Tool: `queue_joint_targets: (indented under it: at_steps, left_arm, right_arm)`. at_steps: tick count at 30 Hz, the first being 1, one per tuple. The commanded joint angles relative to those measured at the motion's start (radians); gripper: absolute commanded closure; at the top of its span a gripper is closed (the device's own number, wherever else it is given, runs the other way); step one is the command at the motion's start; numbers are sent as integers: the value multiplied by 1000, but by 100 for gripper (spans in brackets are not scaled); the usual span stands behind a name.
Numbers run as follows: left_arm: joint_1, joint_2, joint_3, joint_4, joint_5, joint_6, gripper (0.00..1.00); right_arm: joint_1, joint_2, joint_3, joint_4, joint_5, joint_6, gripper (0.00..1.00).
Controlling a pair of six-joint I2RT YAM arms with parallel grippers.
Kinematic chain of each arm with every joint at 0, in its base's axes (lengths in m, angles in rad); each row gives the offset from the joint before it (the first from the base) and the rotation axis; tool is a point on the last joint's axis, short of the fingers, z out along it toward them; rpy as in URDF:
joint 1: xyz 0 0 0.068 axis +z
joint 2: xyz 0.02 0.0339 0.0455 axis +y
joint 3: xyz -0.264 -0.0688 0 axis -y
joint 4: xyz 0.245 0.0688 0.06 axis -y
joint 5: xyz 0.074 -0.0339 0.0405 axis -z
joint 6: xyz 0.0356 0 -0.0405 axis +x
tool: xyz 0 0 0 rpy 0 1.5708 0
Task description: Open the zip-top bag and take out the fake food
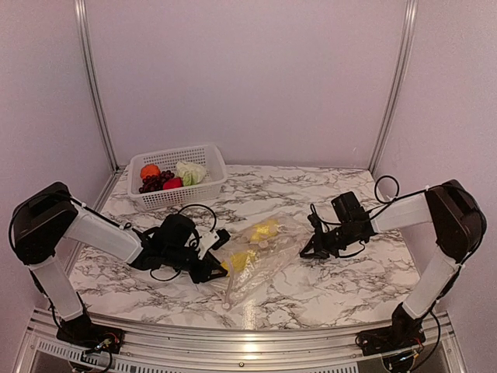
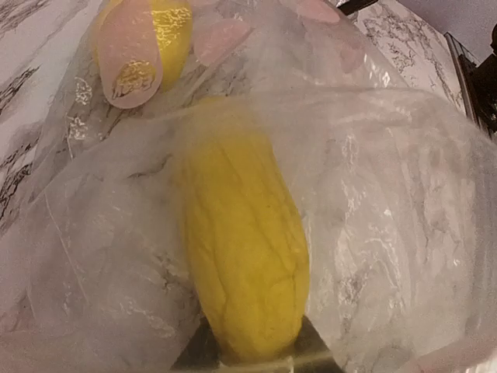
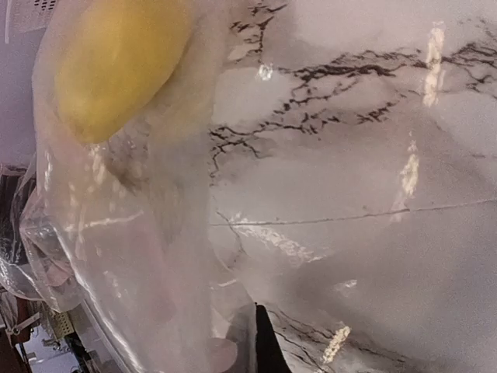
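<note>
Top external view takes in the whole marble table (image 1: pixel 349 284). The zip-top bag (image 1: pixel 268 252) lies crumpled at the middle of the table, running slantwise toward the near edge, with two yellow pieces of fake food inside. The white mesh basket (image 1: pixel 180 199) sits at the far left corner, holding an orange piece (image 1: pixel 150 171), dark grapes (image 1: pixel 154 184), a red piece (image 1: pixel 172 183) and a pale green-white one (image 1: pixel 191 172). The left end effector (image 1: pixel 216 264) meets the bag's left end and the right end effector (image 1: pixel 309 247) its right edge. Neither grip can be read from up there.

The wrist cameras show the grips. In the left wrist view, a yellow ridged piece (image 2: pixel 242 256) fills the middle under crinkled film. Its near end is clamped between the left fingers (image 2: pixel 314 350), which show only as grey wedges at the bottom edge. I cannot tell whether film lies between pad and piece. A second yellow piece (image 2: pixel 144 47) lies beyond it, veiled pinkish by the plastic.

In the right wrist view, one dark finger (image 3: pixel 262 342) shows at the bottom. The jaws are together on the bag's film, which fans out over the marble, and a yellow piece (image 3: pixel 116 54) bulges in the top left corner.
</note>
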Motion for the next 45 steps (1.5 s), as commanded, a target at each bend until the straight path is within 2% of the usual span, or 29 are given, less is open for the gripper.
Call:
queue_joint_targets:
  at_steps: [1, 10, 17, 22, 27, 30, 34, 38, 42, 45]
  left_arm:
    - [17, -66, -63, -138, -17, 1, 76]
    - [17, -213, -143, -163, -15, -3, 77]
    - [18, -443, -158, -315, -77, -19, 78]
    - [47, -598, -190, -379, -110, -117, 79]
    - [155, -693, -170, -336, -126, -256, 78]
    - [274, -630, -61, -363, -144, -333, 80]
    - [418, -449, 155, -421, -87, -398, 77]
    - [468, -224, 435, -531, -74, -392, 77]
    - [481, 41, 750, -662, -55, -367, 76]
    - [481, 200, 929, -739, -63, -366, 75]
  right_arm:
    - [-26, -13, -17, -15, 118, 9, 100]
    - [-63, -45, -49, 13, 113, 30, 100]
    - [-140, -99, -61, 6, 116, 42, 100]
    - [-198, -134, -78, -10, 120, 23, 100]
    - [-223, -120, -67, -52, 114, -37, 100]
    - [-223, -96, -53, -61, 97, -63, 100]
    - [-223, -83, -39, -69, 84, -82, 100]
    - [-223, -73, -28, -79, 65, -97, 100]
    - [-223, -60, -13, -92, 47, -111, 100]
    - [-221, -50, 1, -97, 37, -118, 100]
